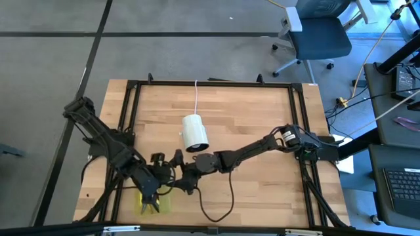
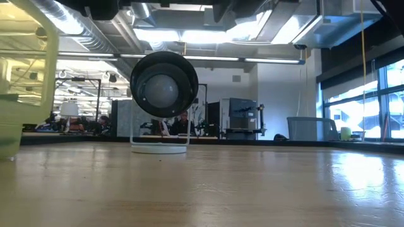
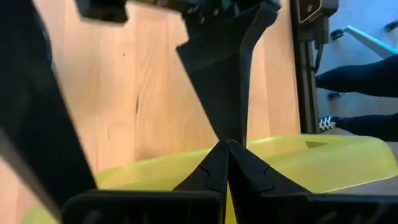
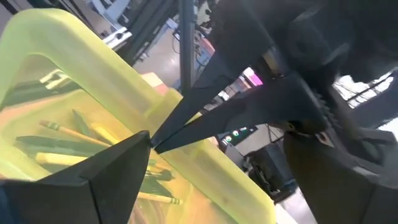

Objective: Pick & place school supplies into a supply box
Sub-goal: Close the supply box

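Note:
The supply box (image 1: 159, 205), a translucent yellow-green case, lies near the table's front edge on the left. Its raised lid (image 2: 28, 75) stands at the low view's left. The right wrist view shows pencils (image 4: 68, 134) lying inside it. My left gripper (image 3: 227, 163) is shut and points steeply down over the box (image 3: 323, 158); nothing shows between its fingers. My right gripper (image 1: 184, 181) reaches level from the right, open, just right of the box. One of its fingers (image 4: 115, 171) stands at the box's rim (image 4: 93, 59), close to the left gripper's tip. My left gripper's shut fingertips stand at the box's rim from above; I cannot tell whether they touch it. My right gripper has one finger (image 3: 217, 81) beside the rim, level from the table's right; I cannot tell whether it touches the box.
A white cylinder (image 1: 194, 132) on a white cord (image 1: 197, 98) lies at the table's middle, and it also shows in the low view as the cylinder (image 2: 164, 85). A black cable (image 1: 223, 206) loops on the wood near the front edge. A dark frame (image 1: 128, 118) borders the table.

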